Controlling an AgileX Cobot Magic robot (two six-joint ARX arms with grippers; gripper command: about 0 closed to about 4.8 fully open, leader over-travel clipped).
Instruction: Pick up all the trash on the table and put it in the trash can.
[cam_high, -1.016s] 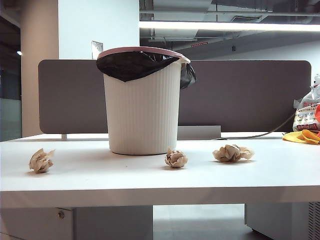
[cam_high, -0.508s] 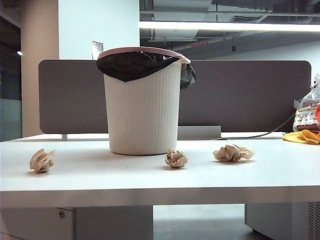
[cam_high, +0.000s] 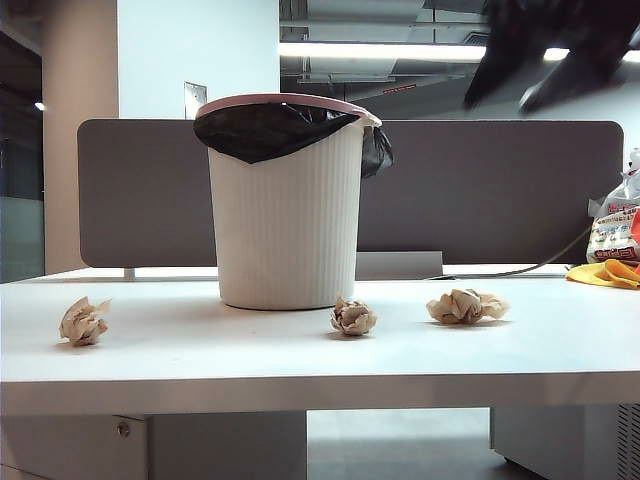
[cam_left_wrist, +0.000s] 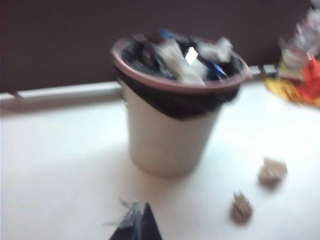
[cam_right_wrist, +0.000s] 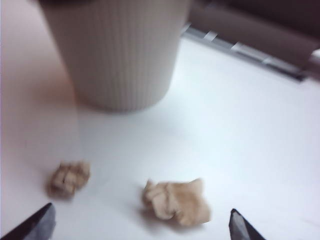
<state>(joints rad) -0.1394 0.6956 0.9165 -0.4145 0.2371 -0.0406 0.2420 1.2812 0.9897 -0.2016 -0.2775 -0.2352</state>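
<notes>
In the exterior view a dark, blurred shape, the right gripper (cam_high: 545, 60), has come into the upper right of the frame, where half a second earlier there was only ceiling and light. All three crumpled beige-tan paper wads lie where they lay before on the wide white table (cam_high: 200, 345), so no pickup has happened yet; the task is judged to be at its opening approach.

The right gripper (cam_right_wrist: 140, 225) has its fingertips spread wide, one at each lower corner of the right wrist view, and the right-hand wad (cam_right_wrist: 176, 201) lies on the table between them, untouched. The middle wad (cam_right_wrist: 69, 177) sits just beside it, near the tall white ribbed trash can (cam_right_wrist: 117, 55).

The left gripper (cam_left_wrist: 136, 227) shows pressed together, a dark point at the lower edge of the left wrist view, holding nothing. The left-hand wad (cam_high: 82, 321) lies at the lower left of the exterior view, well apart from the trash can.
</notes>
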